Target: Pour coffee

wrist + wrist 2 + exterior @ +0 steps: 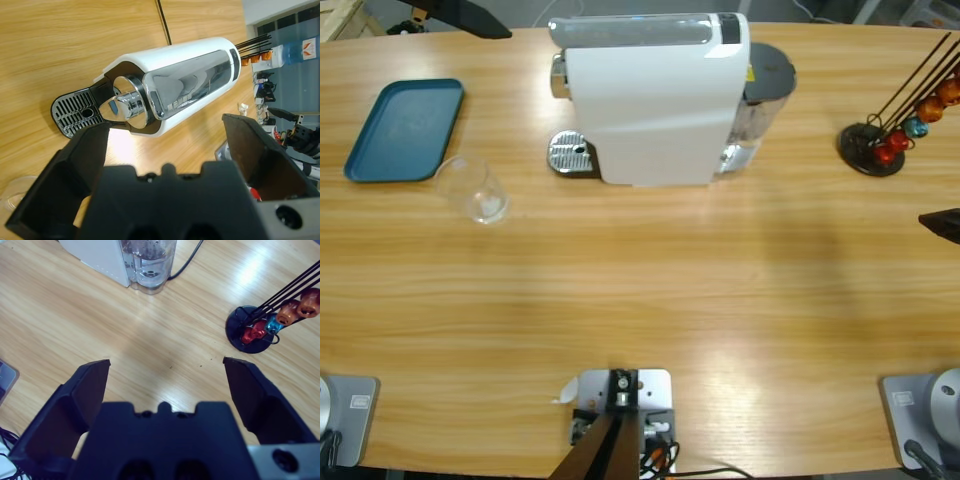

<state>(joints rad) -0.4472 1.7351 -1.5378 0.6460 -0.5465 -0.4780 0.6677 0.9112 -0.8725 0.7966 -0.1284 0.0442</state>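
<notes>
Tumbler [475, 190]: 1 | coffee machine [650, 95]: 1 | tray [405, 130]: 1

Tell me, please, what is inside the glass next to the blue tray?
The glass looks empty: only the wood of the table shows through it, with no amber liquid visible. It stands apart from the tray. The left wrist view catches only its rim.

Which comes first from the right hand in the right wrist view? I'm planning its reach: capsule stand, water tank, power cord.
Seen from the right hand, both jaws wide apart:
1. Capsule stand, ahead to the right.
2. Water tank, farther ahead, left of centre, at the white machine.
3. Power cord, beside the tank; too close to rank against it.
</notes>
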